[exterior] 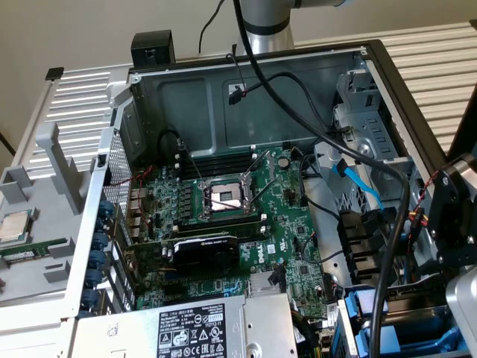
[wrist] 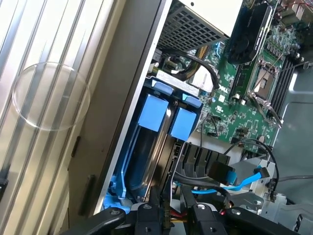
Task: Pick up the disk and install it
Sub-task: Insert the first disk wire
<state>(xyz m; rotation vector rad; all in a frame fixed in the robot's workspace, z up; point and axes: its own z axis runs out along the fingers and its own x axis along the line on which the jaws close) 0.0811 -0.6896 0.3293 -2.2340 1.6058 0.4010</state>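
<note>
Disk [wrist: 157, 147] on edge in blue carrier frame [wrist: 129, 161], inside drive bay [exterior: 395, 328] at case's near corner, exterior view's right. Gripper [wrist: 171, 201] clamped narrow on disk's near end. Grey power supply [exterior: 268, 324] near, toward exterior view's left of bay. Farther: graphics card [exterior: 205, 252], then CPU socket [exterior: 226, 198]. Farthest: case wall [exterior: 223, 97].

Exterior looks down into case [exterior: 223, 97]; closer wrist view shares motherboard [exterior: 294, 250].

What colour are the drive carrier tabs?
The carrier tabs are bright blue; clearest in wrist view.
</note>
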